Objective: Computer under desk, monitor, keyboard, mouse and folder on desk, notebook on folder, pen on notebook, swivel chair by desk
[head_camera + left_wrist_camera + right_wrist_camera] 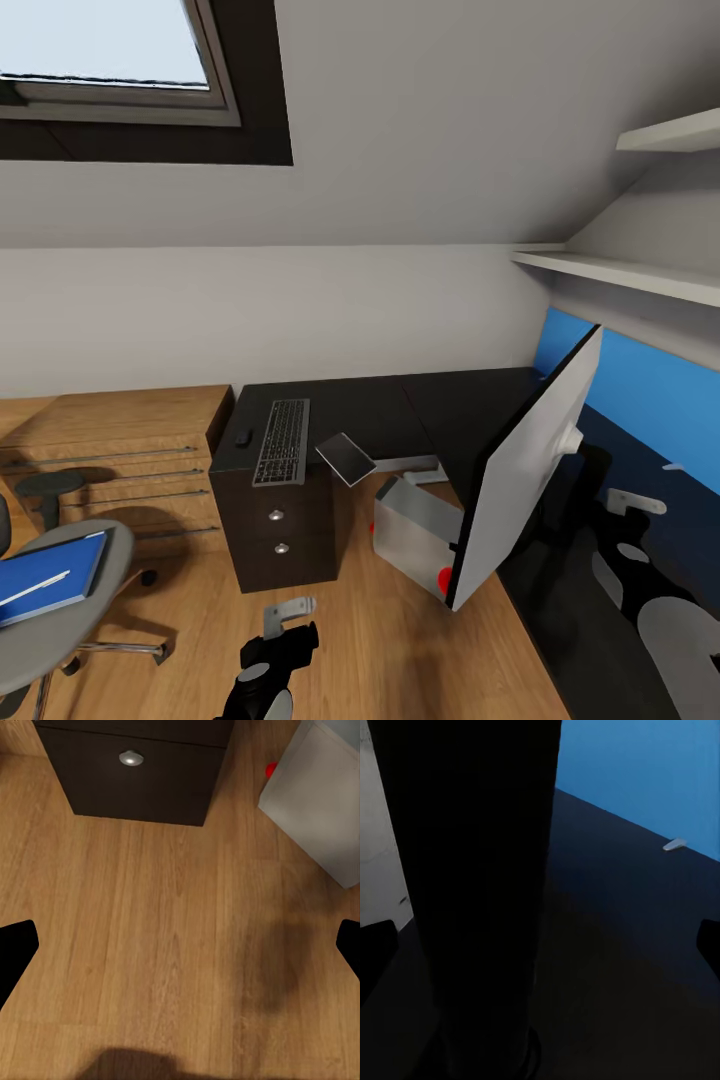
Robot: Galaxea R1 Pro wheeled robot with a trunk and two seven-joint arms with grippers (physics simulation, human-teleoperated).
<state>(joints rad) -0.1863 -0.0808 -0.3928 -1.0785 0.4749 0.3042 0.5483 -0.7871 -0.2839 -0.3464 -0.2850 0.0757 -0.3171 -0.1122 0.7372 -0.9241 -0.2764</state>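
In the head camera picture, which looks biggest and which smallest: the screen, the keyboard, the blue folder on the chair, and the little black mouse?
1. The wide flat monitor with silver-white back, though it stands nearest the camera, which flatters it.
2. The flat bright blue folder, cut off by the picture's edge, and the slim silver-grey keyboard: the folder looks bigger.
3. The small black mouse.

Light: even, soft daylight; skylight window (105, 45) bright at upper left.
Shadows: faint dark patches on the wooden floor (150, 945) in the left wrist view.
Right wrist view: dim, mostly black.
Sharpness: slightly soft throughout.
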